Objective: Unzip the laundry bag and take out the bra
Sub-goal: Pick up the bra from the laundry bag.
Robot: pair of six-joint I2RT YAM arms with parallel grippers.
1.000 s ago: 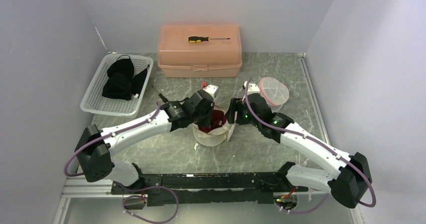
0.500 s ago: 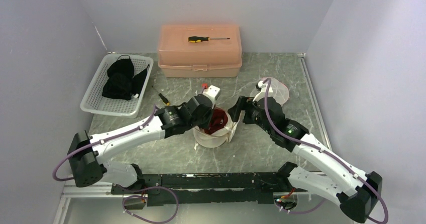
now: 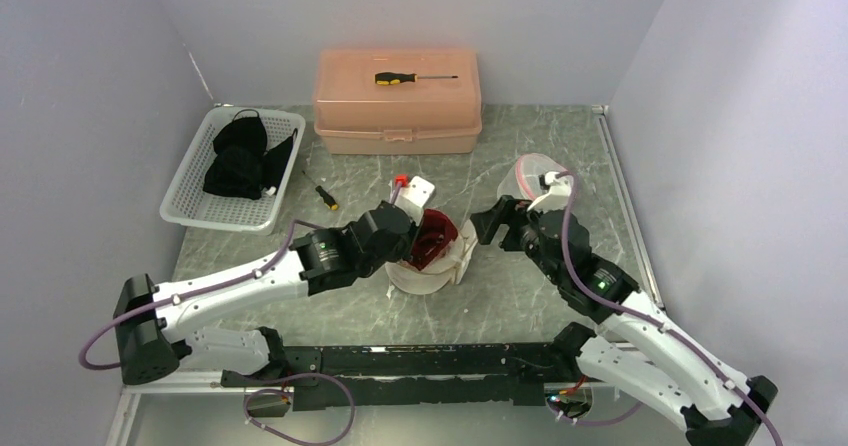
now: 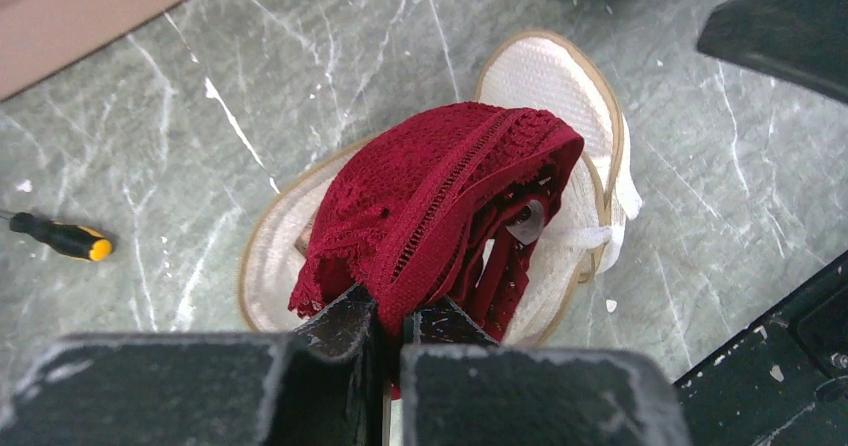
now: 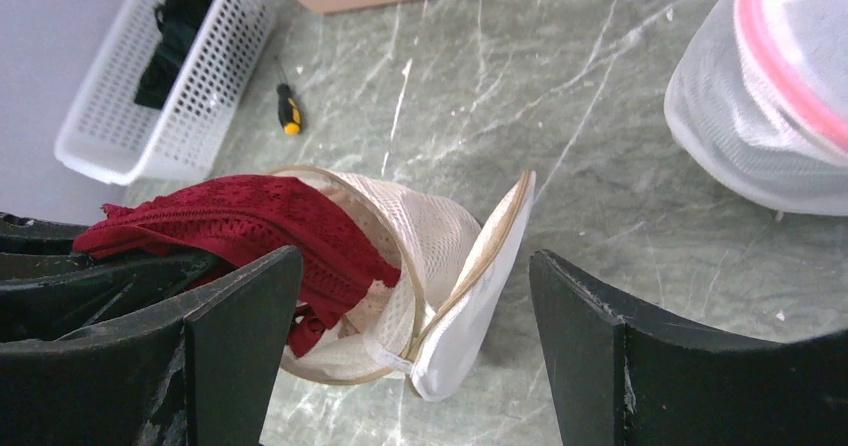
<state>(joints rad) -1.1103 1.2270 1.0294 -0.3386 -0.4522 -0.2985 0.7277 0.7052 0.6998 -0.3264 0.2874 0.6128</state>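
The white mesh laundry bag (image 3: 428, 272) lies open at the table's middle, its lid flap (image 5: 478, 284) hanging to the right. The dark red lace bra (image 4: 440, 201) bulges out of the bag's mouth; it also shows in the top view (image 3: 432, 240) and the right wrist view (image 5: 250, 224). My left gripper (image 4: 392, 331) is shut on the bra's near edge, above the bag's mouth. My right gripper (image 5: 412, 341) is open and empty, just right of the bag, its fingers (image 5: 245, 316) wide apart; in the top view it (image 3: 490, 224) hangs right of the flap.
A white basket (image 3: 192, 191) of black clothes stands back left. A peach box (image 3: 398, 111) with a screwdriver (image 3: 410, 78) on it stands at the back. A small screwdriver (image 3: 325, 197) lies left of the bag. A pink-rimmed mesh bag (image 3: 530, 174) lies behind my right arm.
My left gripper has risen with the bra, pulling it further out of the bag. My right gripper has backed away to the right of the bag.
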